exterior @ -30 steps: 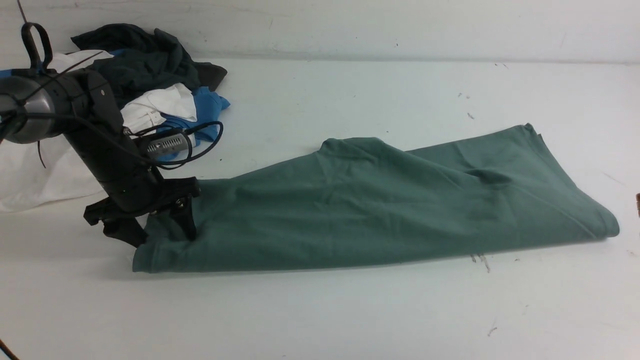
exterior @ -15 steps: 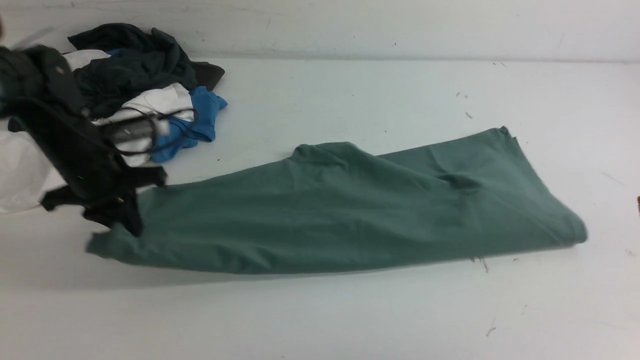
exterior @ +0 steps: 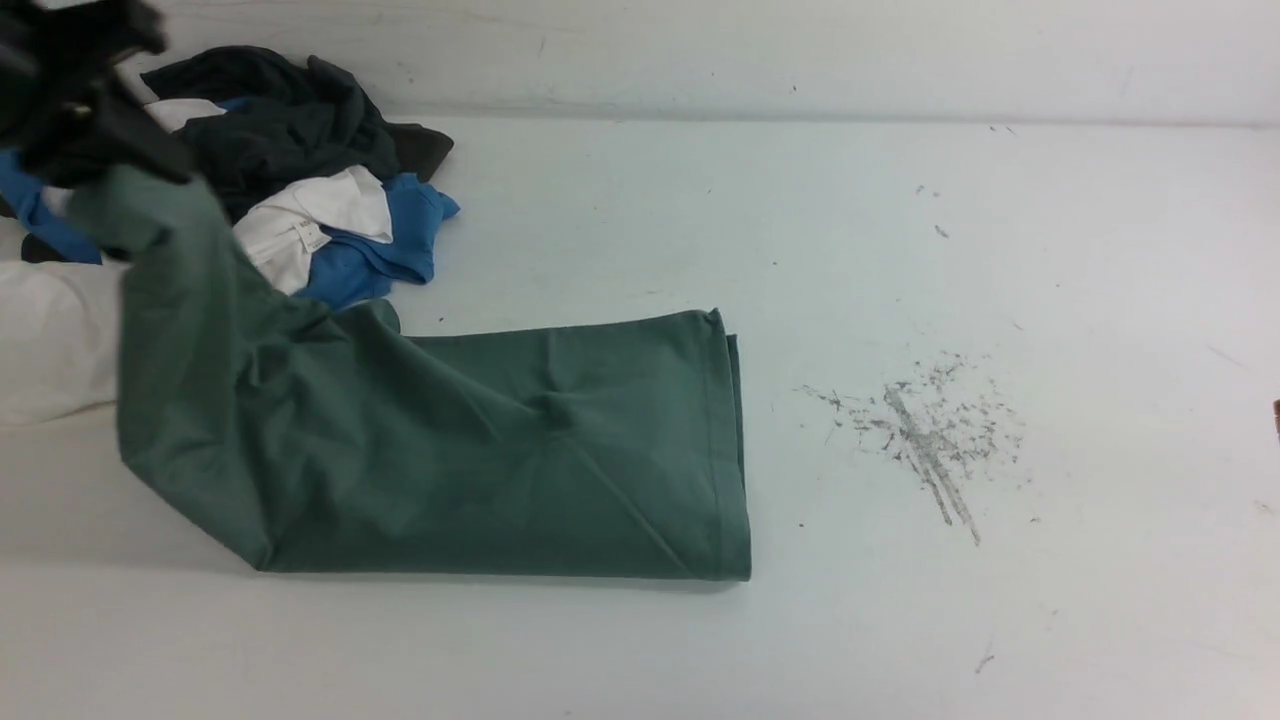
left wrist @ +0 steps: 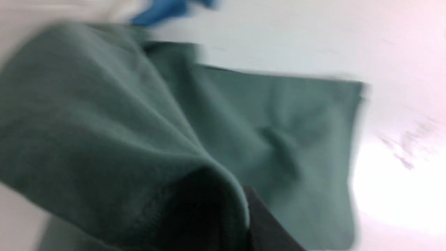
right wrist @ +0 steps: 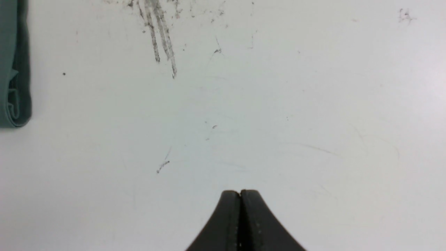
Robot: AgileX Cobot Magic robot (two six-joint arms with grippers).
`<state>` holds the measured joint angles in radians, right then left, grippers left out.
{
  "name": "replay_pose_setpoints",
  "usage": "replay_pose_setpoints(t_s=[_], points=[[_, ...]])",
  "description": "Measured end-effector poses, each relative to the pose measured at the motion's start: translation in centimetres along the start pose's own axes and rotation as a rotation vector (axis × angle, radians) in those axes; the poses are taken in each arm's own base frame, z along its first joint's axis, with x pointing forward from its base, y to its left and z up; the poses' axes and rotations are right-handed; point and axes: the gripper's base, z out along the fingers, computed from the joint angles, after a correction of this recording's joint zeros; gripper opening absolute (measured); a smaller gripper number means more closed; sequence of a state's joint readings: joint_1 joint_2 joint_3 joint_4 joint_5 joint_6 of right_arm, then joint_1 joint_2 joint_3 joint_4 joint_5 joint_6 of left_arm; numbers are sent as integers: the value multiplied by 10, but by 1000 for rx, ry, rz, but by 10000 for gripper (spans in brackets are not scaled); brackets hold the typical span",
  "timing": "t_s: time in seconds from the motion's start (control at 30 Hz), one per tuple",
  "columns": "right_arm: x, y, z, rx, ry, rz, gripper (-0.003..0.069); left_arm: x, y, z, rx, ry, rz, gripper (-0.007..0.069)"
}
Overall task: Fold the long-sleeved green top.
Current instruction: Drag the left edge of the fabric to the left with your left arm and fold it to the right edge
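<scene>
The green long-sleeved top (exterior: 450, 450) lies folded into a long band on the white table, its right end near the middle. Its left end is lifted up to the far left, where my left gripper (exterior: 110, 160) is shut on it. In the blurred left wrist view the green cloth (left wrist: 139, 132) drapes over the jaws and partly hides them. My right gripper (right wrist: 240, 192) is shut and empty above bare table. The top's folded edge (right wrist: 14, 69) shows at the rim of the right wrist view. The right gripper is out of the front view.
A pile of clothes lies at the back left: a dark charcoal garment (exterior: 290, 120), a bright blue one (exterior: 400, 240) and white cloth (exterior: 310, 225). More white cloth (exterior: 50, 340) lies at the left edge. Grey scuff marks (exterior: 920, 430) show right of the top.
My left gripper has risen and moved back-left with the top's end in it. The whole top has slid left across the table, uncovering the scuff marks.
</scene>
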<state>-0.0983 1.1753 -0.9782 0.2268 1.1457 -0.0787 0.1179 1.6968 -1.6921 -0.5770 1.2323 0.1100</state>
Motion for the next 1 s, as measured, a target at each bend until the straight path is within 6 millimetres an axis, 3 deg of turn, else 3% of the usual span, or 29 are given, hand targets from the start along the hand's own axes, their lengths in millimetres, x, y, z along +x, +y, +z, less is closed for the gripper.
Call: replay_pose_setpoints(t_s=[0.07, 0.13, 0.23, 0.3, 0.33, 0.4, 0.47, 0.5, 0.63, 0.77, 0.87, 0.93, 1.0], points=[[0, 0, 0, -2, -3, 1, -15, 4, -20, 15, 47, 39, 39, 13], [-1, 0, 0, -2, -12, 2, -15, 12, -53, 56, 107, 103, 103, 13], [-1, 0, 0, -5, -15, 4, -15, 27, -85, 115, 146, 174, 161, 17], [-1, 0, 0, -4, -16, 3, -15, 41, -101, 154, 153, 218, 192, 23], [-1, 0, 0, -4, -16, 3, -15, 42, -102, 157, 153, 222, 194, 23], [-2, 1, 0, -6, -21, 4, -15, 60, -113, 199, 151, 265, 219, 58], [-2, 1, 0, -7, -22, 5, -15, 66, -116, 213, 147, 277, 223, 85], [-2, 1, 0, -7, -23, 5, -15, 72, -117, 226, 143, 287, 226, 139], [-2, 1, 0, -6, -23, -1, -15, 74, -119, 231, 145, 291, 224, 255], [-2, 1, -1, -11, -26, -32, -15, 57, -124, 210, 172, 259, 238, 426], [-1, 2, -4, -12, -38, -44, -15, 43, -126, 193, 185, 222, 245, 448], [4, 4, -16, -13, -74, -61, -15, 23, -127, 166, 201, 162, 257, 444], [14, 7, -35, -13, -131, -83, -15, 5, -126, 135, 210, 112, 272, 393]])
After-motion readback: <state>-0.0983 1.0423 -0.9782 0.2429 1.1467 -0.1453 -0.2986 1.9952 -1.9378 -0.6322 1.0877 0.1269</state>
